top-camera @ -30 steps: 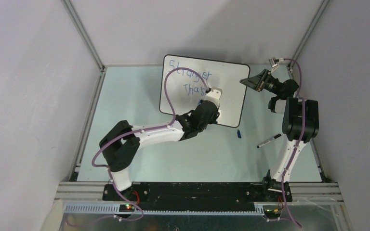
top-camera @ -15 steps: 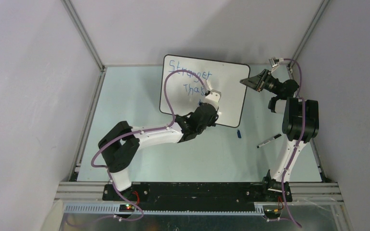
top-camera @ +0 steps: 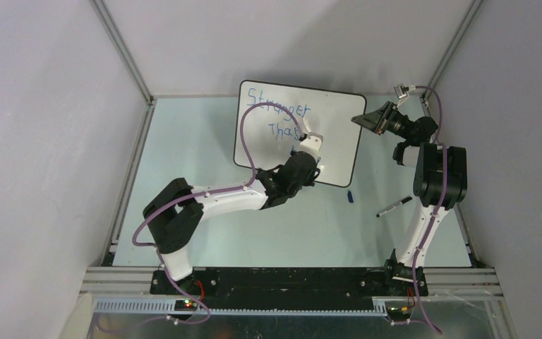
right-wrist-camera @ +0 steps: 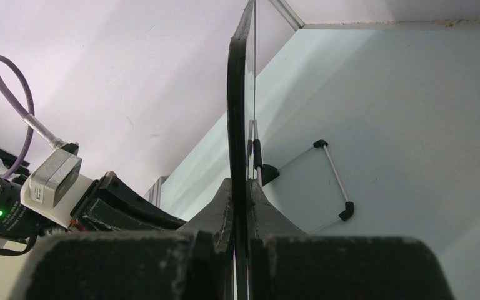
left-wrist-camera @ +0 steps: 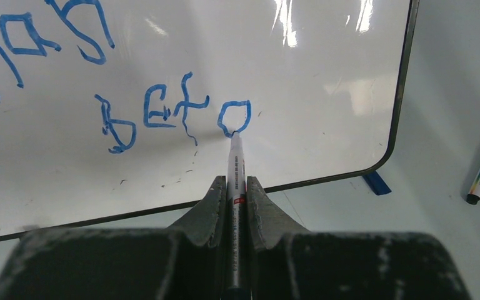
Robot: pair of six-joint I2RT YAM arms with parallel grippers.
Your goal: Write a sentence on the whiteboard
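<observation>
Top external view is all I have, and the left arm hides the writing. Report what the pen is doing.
Observer: In the left wrist view, the left end effector is shut on the marker. Its tip meets the bottom of an "o" on the whiteboard.
Operator: Read me that line.
Observer: The third line reads "Befo".
Operator: Confirm the board is secured.
Observer: In the right wrist view, the right end effector is clamped on the whiteboard's rim, which is seen edge-on.

Right gripper (right-wrist-camera: 240, 195) clamps the whiteboard (right-wrist-camera: 235, 94) — seen edge-on, black rim between its fingers.
</observation>
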